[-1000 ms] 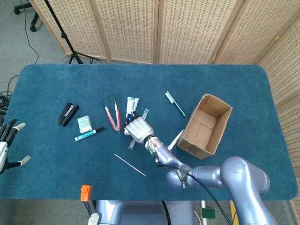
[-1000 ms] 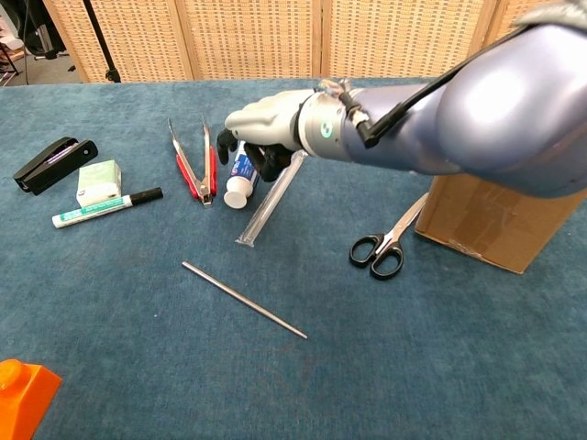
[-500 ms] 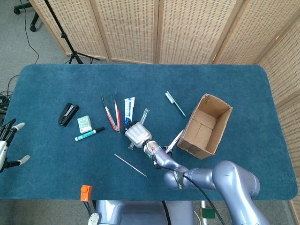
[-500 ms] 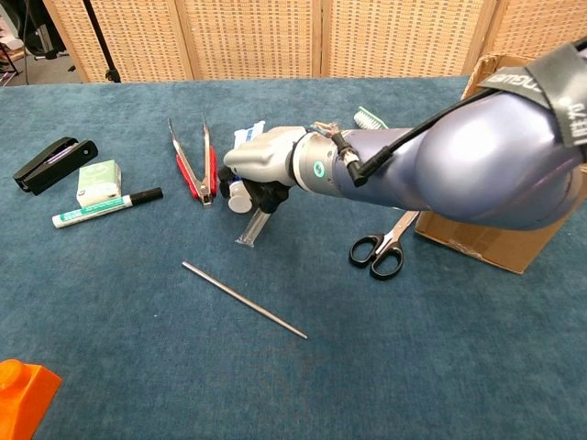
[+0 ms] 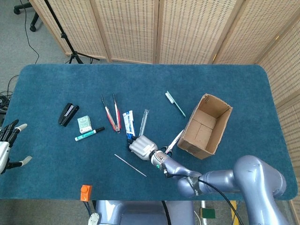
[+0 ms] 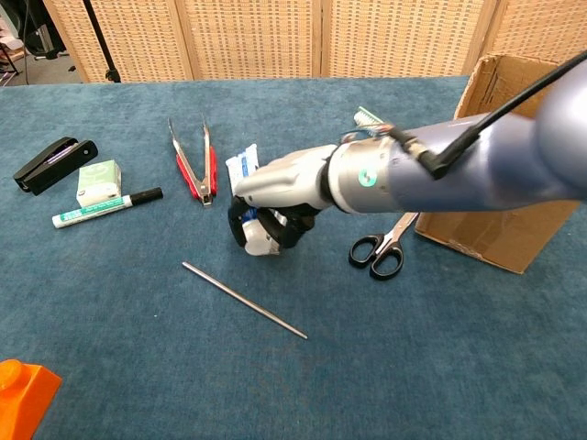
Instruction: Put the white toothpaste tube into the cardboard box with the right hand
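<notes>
The white toothpaste tube [image 5: 128, 122] lies on the blue table, its flat end pointing away from me; in the chest view the tube [image 6: 244, 169] runs under my right hand. My right hand [image 6: 286, 194] is low over the tube's cap end, and its dark fingers [image 6: 266, 223] curl around the white cap. In the head view the right hand [image 5: 142, 145] sits just near of the tube. The cardboard box [image 5: 206, 125] stands open-topped to the right, well apart from the hand. My left hand [image 5: 8, 146] hangs at the far left edge with fingers apart and nothing in it.
Red tongs [image 6: 193, 160] lie just left of the tube and a clear stick [image 5: 143, 119] just right of it. Scissors [image 6: 381, 247] lie between hand and box [image 6: 514, 137]. A metal rod [image 6: 243, 300] is near me. A toothbrush [image 5: 175, 103], marker [image 5: 89, 134], green packet [image 5: 84, 123] and stapler [image 5: 68, 114] are also out.
My right hand came down and toward me, from over the tube's middle to its cap end, and its fingers closed around the cap. The tube slid nearer with it.
</notes>
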### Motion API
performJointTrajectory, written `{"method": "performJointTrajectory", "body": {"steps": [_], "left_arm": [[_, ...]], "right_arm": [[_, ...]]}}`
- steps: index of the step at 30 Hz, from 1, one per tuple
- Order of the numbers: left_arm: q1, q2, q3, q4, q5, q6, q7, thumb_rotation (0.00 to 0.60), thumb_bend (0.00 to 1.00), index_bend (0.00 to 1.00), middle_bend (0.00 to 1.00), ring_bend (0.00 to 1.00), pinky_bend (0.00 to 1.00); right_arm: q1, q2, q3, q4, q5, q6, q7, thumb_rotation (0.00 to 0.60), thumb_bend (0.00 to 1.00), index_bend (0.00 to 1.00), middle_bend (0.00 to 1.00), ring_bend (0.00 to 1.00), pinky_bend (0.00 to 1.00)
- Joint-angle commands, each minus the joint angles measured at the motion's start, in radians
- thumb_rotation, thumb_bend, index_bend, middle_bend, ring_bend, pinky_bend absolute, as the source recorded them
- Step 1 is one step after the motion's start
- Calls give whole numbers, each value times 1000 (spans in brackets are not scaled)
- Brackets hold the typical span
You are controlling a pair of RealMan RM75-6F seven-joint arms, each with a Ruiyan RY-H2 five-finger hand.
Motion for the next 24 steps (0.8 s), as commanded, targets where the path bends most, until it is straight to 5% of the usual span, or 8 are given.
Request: {"method": "performJointTrajectory", "body": {"steps": [1,10,13,15,17,24], "left_arm": [[-1,-1,1,-1,0,-2,1,600,168,147,0,0,121],[-6,-5,2,-5,1,-10,17,600,168,147,0,0,121],[-7,-7,1,-5,-2,-11,21,600,168,147,0,0,121],[-8,-7,2,-5,-3,-14,23,600,167,147,0,0,121],[-9,-8,2,-6,-3,-16,26,600,168,147,0,0,121],[-9,-9,0,-4,-9,-16,26,600,168,147,0,0,121]], "right_arm": [[-24,99,-25,-113,-56,-19,32,600,1000,302,278,273,349],[-84,272,-6,-306,-228,-10,127,600,992,302,249,260,349],[-141,250,29,-256,-429,66,193,600,618,254,117,124,329],[-151,228,30,-194,-536,91,210,600,251,166,20,20,240],[-151,207,25,-132,-617,102,219,600,72,79,0,0,174],[-127,138,-7,52,-834,144,157,600,0,0,0,0,101]]}}
